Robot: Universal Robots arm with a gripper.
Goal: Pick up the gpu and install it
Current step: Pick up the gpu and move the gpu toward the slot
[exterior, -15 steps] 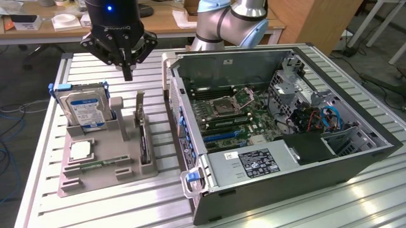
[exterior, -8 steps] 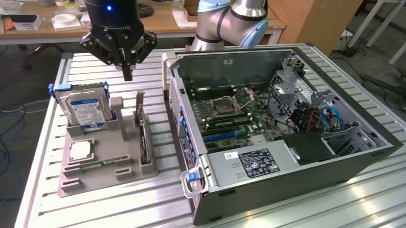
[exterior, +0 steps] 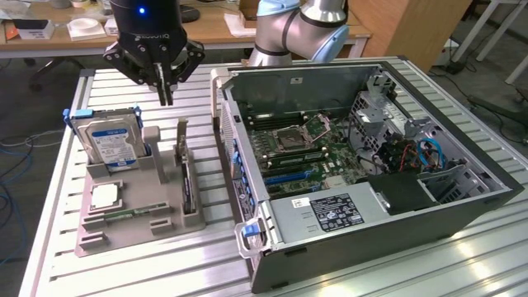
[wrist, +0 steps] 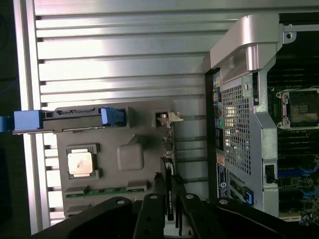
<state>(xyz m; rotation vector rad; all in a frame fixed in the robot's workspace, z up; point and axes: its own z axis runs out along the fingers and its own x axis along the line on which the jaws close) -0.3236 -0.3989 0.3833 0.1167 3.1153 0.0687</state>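
Note:
The gpu [exterior: 187, 170] is a thin dark card standing on its edge in a slot of the grey holder [exterior: 157, 228], on the exterior view's left of the open computer case [exterior: 330, 213]. My gripper [exterior: 166, 99] hangs in the air above the holder's far end, well clear of the card, holding nothing. In the wrist view I look straight down on the gpu [wrist: 169, 167] edge-on, its metal bracket [wrist: 168, 117] at one end. The gripper [wrist: 171, 199] shows a narrow gap between its black fingers [wrist: 149, 214], in line with the card.
A blue-labelled hard drive [exterior: 111, 139] stands in the holder beside the gpu. A processor chip [exterior: 105, 196] and a green memory stick [exterior: 132, 213] lie in it too. The case's motherboard [exterior: 301, 148] faces up. The slatted metal table [exterior: 123, 272] carries everything.

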